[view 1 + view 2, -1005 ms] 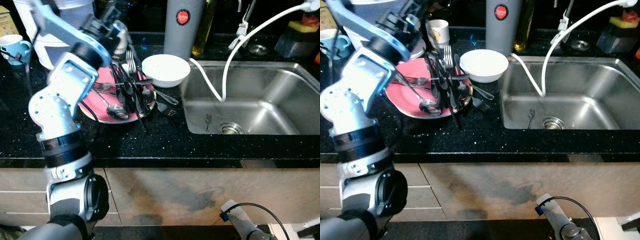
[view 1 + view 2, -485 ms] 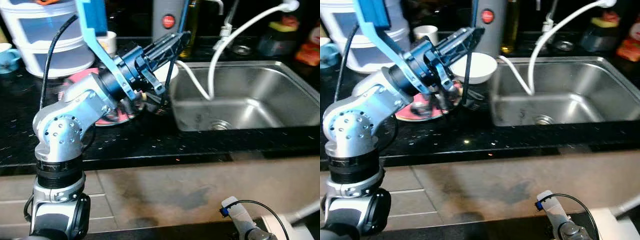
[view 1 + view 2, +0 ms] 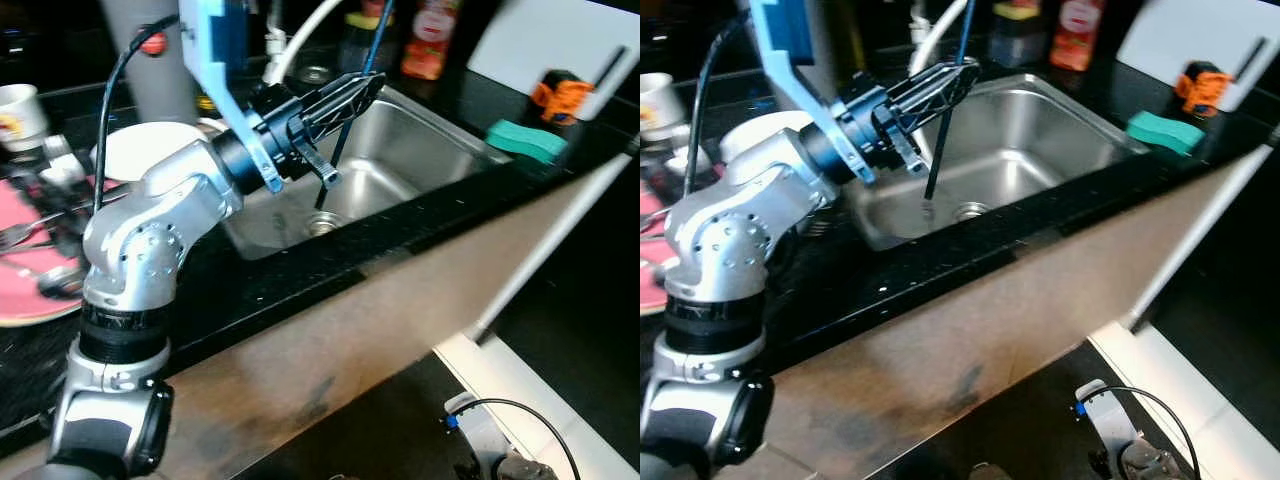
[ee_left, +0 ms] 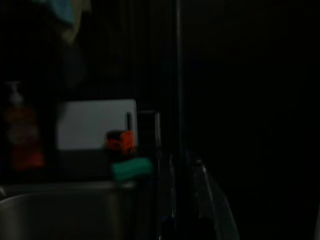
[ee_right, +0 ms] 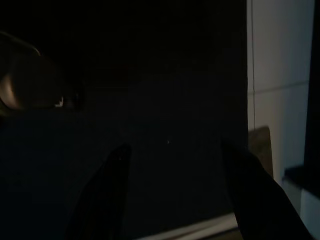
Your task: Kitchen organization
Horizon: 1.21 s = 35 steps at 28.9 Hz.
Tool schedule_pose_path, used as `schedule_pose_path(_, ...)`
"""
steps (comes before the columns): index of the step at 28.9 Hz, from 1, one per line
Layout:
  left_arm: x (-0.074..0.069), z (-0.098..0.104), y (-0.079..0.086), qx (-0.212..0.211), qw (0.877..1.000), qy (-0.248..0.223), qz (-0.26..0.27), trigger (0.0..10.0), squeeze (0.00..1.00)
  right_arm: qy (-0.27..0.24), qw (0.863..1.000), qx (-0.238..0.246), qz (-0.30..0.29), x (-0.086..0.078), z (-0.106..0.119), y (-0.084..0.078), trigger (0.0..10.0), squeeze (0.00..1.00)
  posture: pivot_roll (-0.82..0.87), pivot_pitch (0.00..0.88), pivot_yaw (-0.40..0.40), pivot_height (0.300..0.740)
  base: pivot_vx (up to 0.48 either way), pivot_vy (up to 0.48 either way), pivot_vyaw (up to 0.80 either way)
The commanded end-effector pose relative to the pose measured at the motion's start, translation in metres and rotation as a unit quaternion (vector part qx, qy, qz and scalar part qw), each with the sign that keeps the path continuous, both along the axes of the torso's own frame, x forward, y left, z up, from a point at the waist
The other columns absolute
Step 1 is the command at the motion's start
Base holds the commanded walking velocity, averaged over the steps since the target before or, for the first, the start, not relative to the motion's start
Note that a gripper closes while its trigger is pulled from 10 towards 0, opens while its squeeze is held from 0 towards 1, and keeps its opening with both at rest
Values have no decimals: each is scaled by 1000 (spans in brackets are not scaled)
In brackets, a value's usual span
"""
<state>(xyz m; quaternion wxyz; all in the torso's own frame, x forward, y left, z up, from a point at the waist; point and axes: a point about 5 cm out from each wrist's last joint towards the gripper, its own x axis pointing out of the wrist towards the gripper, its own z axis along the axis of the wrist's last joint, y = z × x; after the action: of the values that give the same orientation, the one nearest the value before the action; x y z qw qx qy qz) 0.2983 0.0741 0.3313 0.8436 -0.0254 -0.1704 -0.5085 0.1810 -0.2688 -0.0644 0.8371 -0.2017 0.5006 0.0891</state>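
Left gripper (image 3: 362,92) upper centre of frame, clamped on thin dark utensil (image 3: 335,150) hanging upright over sink (image 3: 420,150); right gripper (image 5: 172,190) fingers spread, idle.

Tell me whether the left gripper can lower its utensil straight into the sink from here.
Probably yes. The left gripper holds the thin dark utensil upright above the sink basin, and nothing lies between its tip and the basin floor.

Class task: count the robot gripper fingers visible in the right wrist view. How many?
2: one finger on one side, the other finger opposite, apart, against darkness.
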Motion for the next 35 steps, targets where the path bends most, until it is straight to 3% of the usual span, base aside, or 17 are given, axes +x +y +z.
schedule_pose_path(1,8,-1,4,36,998,-24,42,10000,0,1,1000,-2,2,0,0,-1,10000,0,15,25,-2,740,0,0,0)
schedule_pose_path(3,12,-1,5,50,997,-31,58,10000,0,1,1000,-1,4,0,0,-1,10000,0,15,25,-2,740,0,0,0)
schedule_pose_path(6,36,-3,11,145,975,-90,144,10000,0,3,1000,-3,8,-1,0,-1,10000,0,23,34,-2,740,0,0,0)
schedule_pose_path(8,36,-3,11,145,975,-90,144,10000,0,3,1000,-3,8,-1,0,-1,10000,0,23,34,-2,740,0,0,0)
schedule_pose_path(10,52,-7,15,216,948,-137,190,10000,0,4,1000,-5,11,-2,-1,-1,10000,0,22,45,6,740,0,0,0)
schedule_pose_path(11,52,-7,15,216,948,-137,190,10000,0,4,1000,-5,11,-2,-1,-1,10000,0,22,45,6,740,0,0,0)
schedule_pose_path(13,77,-23,18,330,900,-186,218,10000,0,6,1000,-7,12,-5,-2,-1,10000,0,10,64,24,740,0,0,0)
schedule_pose_path(16,82,-31,17,370,881,-202,217,10000,0,6,1000,-7,11,-7,-2,-1,10000,0,5,72,29,740,0,0,0)
schedule_pose_path(17,89,-41,15,425,851,-225,213,10000,0,8,1000,-6,10,-9,-3,-2,10000,0,-2,87,37,740,0,0,0)
schedule_pose_path(20,91,-47,14,453,834,-238,207,10000,0,9,1000,-6,10,-11,-4,-2,10000,0,-3,92,38,740,0,0,0)
schedule_pose_path(22,95,-57,13,505,797,-266,198,10000,0,11,1000,-6,10,-13,-5,-2,10000,0,-10,103,42,740,0,0,0)
schedule_pose_path(23,95,-57,13,505,797,-266,198,10000,0,11,1000,-6,10,-13,-5,-2,10000,0,-10,103,42,740,0,0,0)
schedule_pose_path(24,97,-65,12,532,782,-271,182,10000,0,11,1000,-5,10,-14,-5,-2,10000,0,-12,107,44,740,0,0,0)
schedule_pose_path(26,101,-84,11,595,738,-285,140,10000,0,12,1000,-4,10,-16,-6,-2,10000,0,-14,116,47,740,0,0,0)
schedule_pose_path(27,101,-84,11,595,738,-285,140,10000,0,12,1000,-4,10,-16,-6,-2,10000,0,-14,116,47,740,0,0,0)
schedule_pose_path(29,100,-97,14,633,712,-286,100,10000,0,11,1000,-3,10,-18,-7,-2,10000,0,-23,126,55,740,0,0,0)
schedule_pose_path(35,101,-110,17,650,709,-265,70,10000,0,7,1000,1,9,-19,-7,-1,10000,0,-36,137,71,740,0,0,0)
